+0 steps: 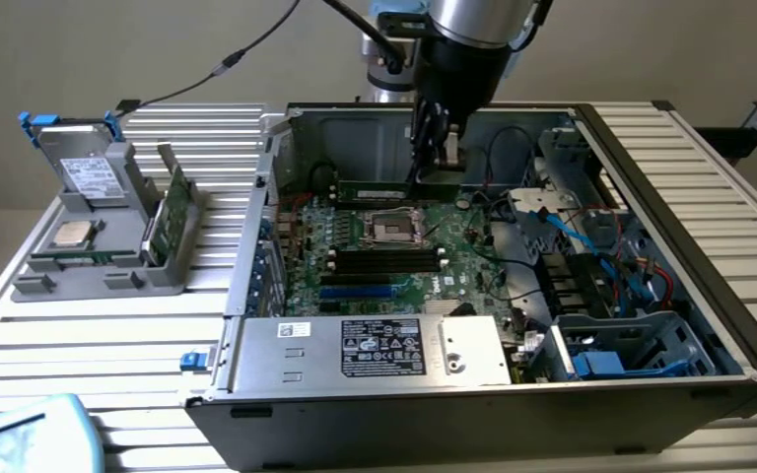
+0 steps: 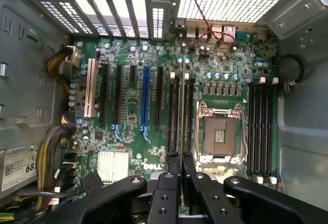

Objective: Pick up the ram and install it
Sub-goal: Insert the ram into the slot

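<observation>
The ram [image 1: 378, 189] is a long, thin dark-green stick held level inside the open computer case [image 1: 694, 296], near the back wall. My gripper [image 1: 434, 168] reaches down from above and is shut on the stick's upper edge. In the wrist view the ram [image 2: 183, 106] appears edge-on as a thin line between my fingertips [image 2: 181, 157]. It runs along the black memory slots [image 2: 179, 116] beside the CPU socket [image 2: 219, 134]. I cannot tell whether its lower edge touches a slot.
A second bank of black slots [image 2: 261, 131] lies on the socket's other side. Expansion slots [image 2: 146, 101] and cable bundles [image 2: 54, 147] sit nearby. The power supply [image 1: 366, 350] fills the case front. At the exterior view's left a grey holder [image 1: 103, 246] carries a green board [image 1: 174, 212].
</observation>
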Motion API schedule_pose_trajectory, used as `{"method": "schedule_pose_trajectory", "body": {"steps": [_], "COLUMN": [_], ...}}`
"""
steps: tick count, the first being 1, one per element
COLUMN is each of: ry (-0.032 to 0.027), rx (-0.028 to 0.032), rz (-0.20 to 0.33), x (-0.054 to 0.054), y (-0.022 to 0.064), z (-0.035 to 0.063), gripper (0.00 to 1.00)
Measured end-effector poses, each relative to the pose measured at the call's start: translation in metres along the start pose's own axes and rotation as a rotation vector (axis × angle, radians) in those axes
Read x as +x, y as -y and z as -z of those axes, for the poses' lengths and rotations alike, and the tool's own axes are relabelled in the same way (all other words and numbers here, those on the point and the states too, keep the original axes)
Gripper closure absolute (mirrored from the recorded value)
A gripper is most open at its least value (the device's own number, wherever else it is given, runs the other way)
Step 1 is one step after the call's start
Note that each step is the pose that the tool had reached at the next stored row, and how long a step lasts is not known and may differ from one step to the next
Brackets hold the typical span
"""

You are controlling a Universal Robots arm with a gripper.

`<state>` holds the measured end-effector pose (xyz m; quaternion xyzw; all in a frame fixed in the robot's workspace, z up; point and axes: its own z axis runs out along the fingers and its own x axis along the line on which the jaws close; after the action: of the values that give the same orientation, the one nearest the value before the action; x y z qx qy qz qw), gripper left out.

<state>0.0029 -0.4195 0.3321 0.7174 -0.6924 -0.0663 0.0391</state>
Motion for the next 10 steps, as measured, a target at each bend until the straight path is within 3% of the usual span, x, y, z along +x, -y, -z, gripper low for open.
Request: {"method": "schedule_pose_trajectory", "body": {"steps": [10], "ry": [0.0008], "rx": [0.0002], "rz": [-0.004], "x": [0.001], "y": [0.0013], "z": [-0.0183], "gripper": [0.87]}}
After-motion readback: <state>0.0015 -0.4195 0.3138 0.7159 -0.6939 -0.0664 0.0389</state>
